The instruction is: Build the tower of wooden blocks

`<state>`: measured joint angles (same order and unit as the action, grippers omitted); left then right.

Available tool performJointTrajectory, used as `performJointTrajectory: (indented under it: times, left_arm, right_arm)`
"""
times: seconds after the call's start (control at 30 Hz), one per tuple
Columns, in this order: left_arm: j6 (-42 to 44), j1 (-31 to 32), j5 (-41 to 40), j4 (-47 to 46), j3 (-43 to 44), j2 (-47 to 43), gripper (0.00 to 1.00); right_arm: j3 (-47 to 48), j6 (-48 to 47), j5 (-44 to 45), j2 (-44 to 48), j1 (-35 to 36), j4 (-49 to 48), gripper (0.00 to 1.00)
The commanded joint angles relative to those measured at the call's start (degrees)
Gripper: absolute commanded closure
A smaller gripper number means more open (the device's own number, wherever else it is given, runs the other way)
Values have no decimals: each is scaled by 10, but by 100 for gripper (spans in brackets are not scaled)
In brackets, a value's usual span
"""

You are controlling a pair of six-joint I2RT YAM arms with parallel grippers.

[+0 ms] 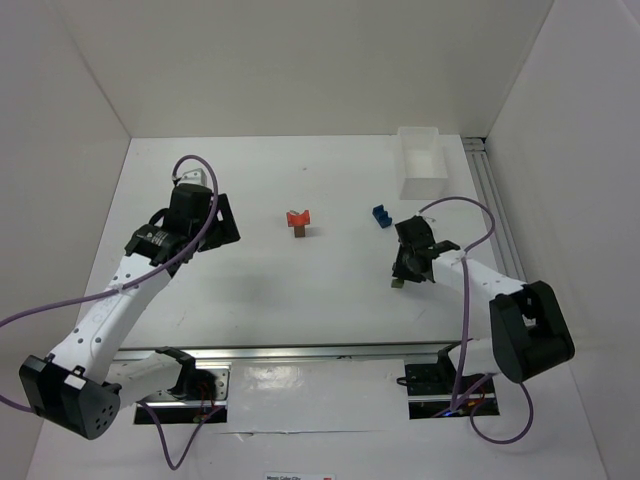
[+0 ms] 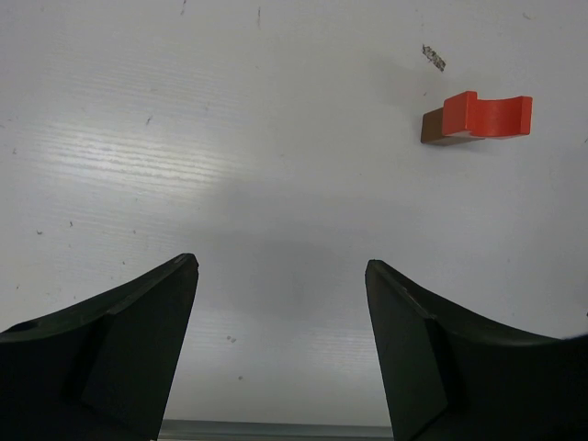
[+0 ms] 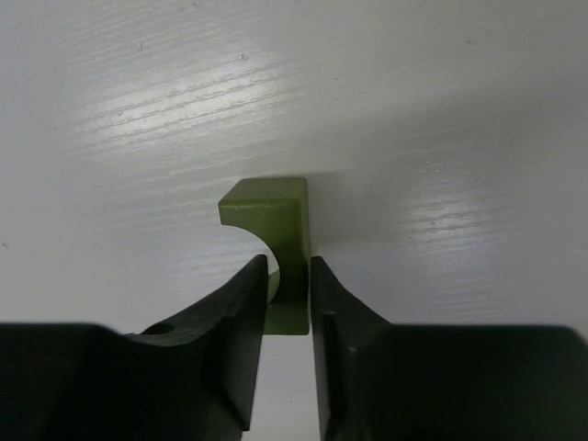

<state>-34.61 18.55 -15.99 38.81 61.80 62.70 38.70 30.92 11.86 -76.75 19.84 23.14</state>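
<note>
My right fingers [image 3: 230, 349] are drawn in narrow on the green block [image 3: 276, 220]: one sits in the hollow of its arch, the other presses on the outside of the same leg, so I judge it gripped. It seems to sit on the table [image 1: 250, 290] at the right side, under my right gripper, though I cannot tell for sure whether it is lifted off yet. My left fingers [image 2: 119, 358] stand wide apart with nothing between them, hanging over bare table to the left of the stack. The tower is only begun: the red block [image 1: 298, 216], notch up, rests on the brown block [image 1: 299, 232] in the middle of the table, and that is all of it. The blue block [image 1: 380, 215] lies loose to the right of the stack, between it and the white bin [image 1: 422, 185], apart from both. So I put the work at about a third done, two pieces placed. What is left, as I read it, is to carry the green block over and seat it on the red one, then fetch the blue one for the top. The stack is narrow, so a nudge in placing could topple it.
</note>
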Motion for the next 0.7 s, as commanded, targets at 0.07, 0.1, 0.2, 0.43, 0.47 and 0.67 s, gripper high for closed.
performJointTrajectory:
  times: [0.07, 0.1, 0.2, 0.43, 0.47, 0.67]
  left_arm:
    - [9, -3, 0, -16, 10, -6, 14]
    - [9, -3, 0, -16, 10, -6, 14]
    - [9, -3, -5, -11, 10, -18, 14]
    - [14, -3, -5, -11, 10, -18, 14]
    - [14, -3, -5, -5, 10, -18, 14]
    - [8, -3, -12, -10, 3, -37, 14]
  right_arm:
    - [31, -7, 20, -18, 6, -9, 83]
    - [31, -7, 26, -18, 12, -9, 88]
    - [46, -7, 62, -13, 32, 2, 99]
    - [131, 25, 221, -73, 138, 116, 99]
    - [146, 39, 272, -107, 152, 138, 99]
    - [261, 166, 431, -280, 236, 317, 100]
